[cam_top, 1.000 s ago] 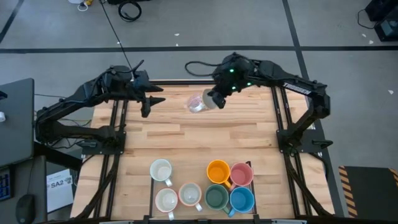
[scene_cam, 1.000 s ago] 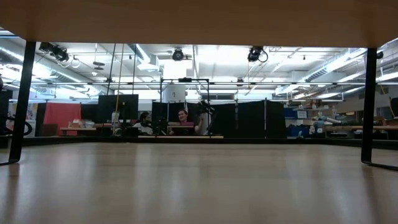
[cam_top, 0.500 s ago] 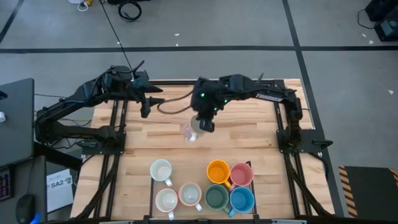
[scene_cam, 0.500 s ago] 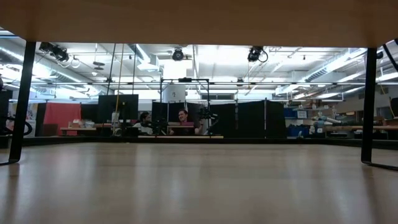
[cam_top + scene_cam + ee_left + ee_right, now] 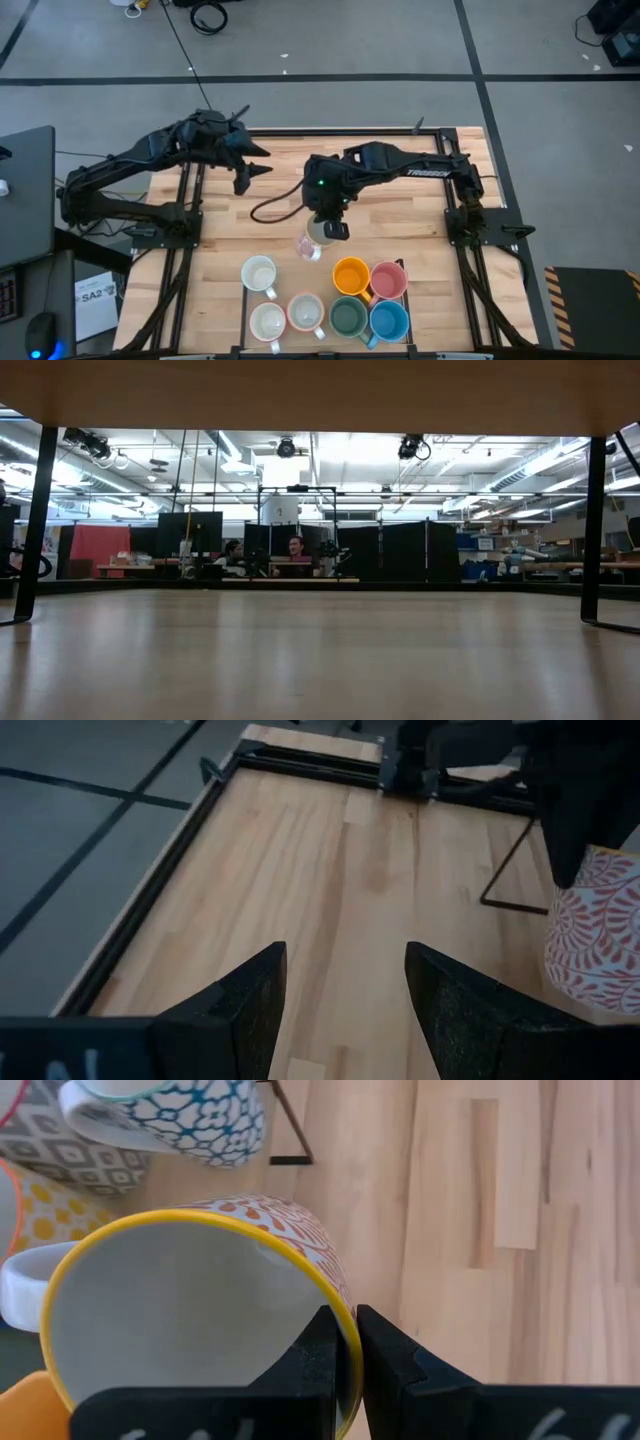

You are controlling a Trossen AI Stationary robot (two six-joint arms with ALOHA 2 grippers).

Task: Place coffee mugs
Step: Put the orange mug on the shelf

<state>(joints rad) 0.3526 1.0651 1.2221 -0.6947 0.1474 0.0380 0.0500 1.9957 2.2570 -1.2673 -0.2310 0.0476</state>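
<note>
My right gripper (image 5: 335, 228) hangs over the middle of the table, shut on a white mug with an orange-red pattern and a yellow rim (image 5: 190, 1310). That mug also shows in the high view (image 5: 314, 242) and the left wrist view (image 5: 600, 935). On the near part of the table stand two white mugs (image 5: 259, 274) (image 5: 267, 322), a cream one (image 5: 305, 313), an orange (image 5: 351, 275), a pink (image 5: 388, 280), a green (image 5: 347, 317) and a blue one (image 5: 388, 320), all mouth up. My left gripper (image 5: 250, 170) (image 5: 345, 1005) is open over the far left, holding nothing. My right gripper pinches the mug's yellow rim (image 5: 345, 1330), one finger (image 5: 318, 1355) inside the mug and one (image 5: 390, 1365) outside against the patterned wall. The fingers slant down from the far side. The mug hangs below them, mouth up and tilted, its handle (image 5: 20, 1290) on the side away from the fingers.
The standing mugs are packed close together near the front edge, just beyond the held mug. Black frame rails (image 5: 188, 230) (image 5: 455, 210) run along the table's left and right sides. A black cable (image 5: 275, 205) loops above the wood between the arms. Bare wood lies under my left gripper (image 5: 330, 870).
My right gripper has carried the patterned mug from near the table's far edge toward the near edge, to just behind the standing mugs, sinking a little and rolling as it went. It has stayed shut on the mug. My left gripper has edged slightly toward the table's middle.
</note>
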